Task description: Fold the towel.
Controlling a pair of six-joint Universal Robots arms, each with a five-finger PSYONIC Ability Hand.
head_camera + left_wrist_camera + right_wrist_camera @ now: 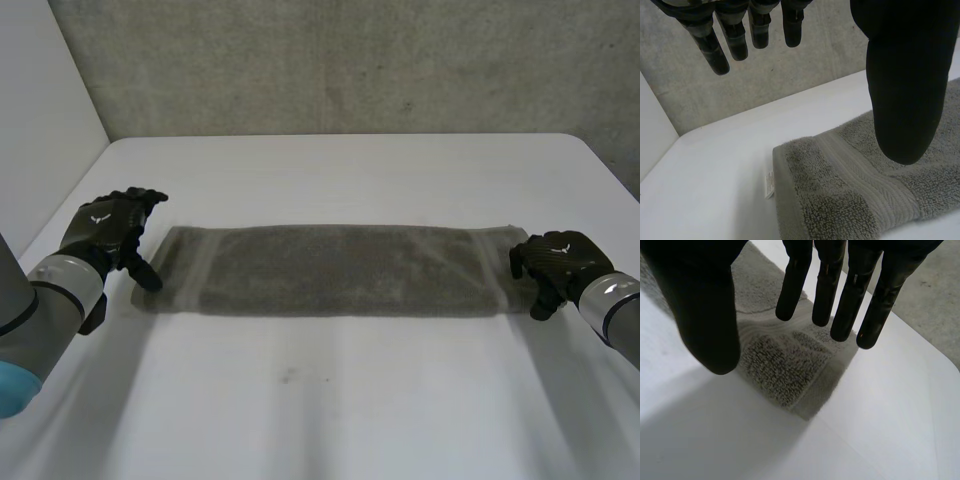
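Observation:
A grey towel (340, 270) lies flat on the white table (330, 400) as a long, narrow strip running left to right. My left hand (110, 230) is at the towel's left end, open, with straight fingers and the thumb (905, 90) above the towel (850, 190), holding nothing. At the opposite short end is my right hand (558, 262). In the right wrist view its fingers (850, 295) are straight and spread over the end corner of the towel (785, 360), apart from the cloth and gripping nothing.
A small white label (769, 182) sticks out from the towel's left end. A grey concrete wall (350, 60) stands behind the table's far edge. A white panel (40, 100) runs along the left side.

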